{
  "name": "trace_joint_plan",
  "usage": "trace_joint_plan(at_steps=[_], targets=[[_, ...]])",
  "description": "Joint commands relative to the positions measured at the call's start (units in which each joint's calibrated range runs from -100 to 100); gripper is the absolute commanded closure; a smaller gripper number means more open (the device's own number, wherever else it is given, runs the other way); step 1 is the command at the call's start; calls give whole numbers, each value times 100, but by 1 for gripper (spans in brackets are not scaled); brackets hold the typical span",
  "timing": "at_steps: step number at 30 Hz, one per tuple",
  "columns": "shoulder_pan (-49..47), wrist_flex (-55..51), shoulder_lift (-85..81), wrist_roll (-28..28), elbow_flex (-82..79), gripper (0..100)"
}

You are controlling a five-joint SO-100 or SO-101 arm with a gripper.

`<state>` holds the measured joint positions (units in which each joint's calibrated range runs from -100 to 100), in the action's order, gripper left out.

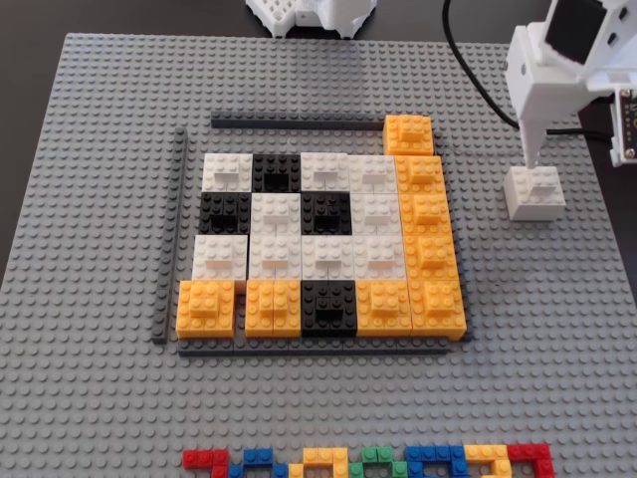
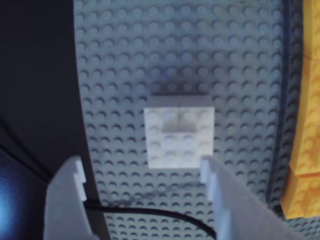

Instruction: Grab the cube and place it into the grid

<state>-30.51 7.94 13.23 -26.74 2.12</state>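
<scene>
White cube (image 1: 534, 191) with its small raised plate on top sits on the grey studded baseplate (image 1: 90, 149), to the right of the grid (image 1: 320, 239) in the fixed view and clearly apart from it. I see the gripper (image 2: 142, 167) spread wide in the wrist view — one finger (image 2: 67, 200) at lower left, the other (image 2: 230, 200) at lower right, and nothing is held between them. In that same view the cube (image 2: 180, 132) lies just beyond the fingertips, with the right tip close to its near corner; if they touch, I cannot tell. In the fixed view one white finger (image 1: 533, 139) points down just above the cube. The grid is a mosaic of white, black and orange blocks — thin dark grey strips (image 1: 299, 121) frame it. A black cable (image 2: 165, 215) crosses the baseplate (image 2: 150, 50) under the fingers.
</scene>
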Motion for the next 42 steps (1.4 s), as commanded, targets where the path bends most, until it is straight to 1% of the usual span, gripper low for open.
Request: trace_joint_plan(at_steps=[1,24,27,42], targets=[[20,76,-16,-15,255,72],[79,222,336,-34,101,74],[86,247,354,-44,56,76],[108,281,405,-78,-89,95]])
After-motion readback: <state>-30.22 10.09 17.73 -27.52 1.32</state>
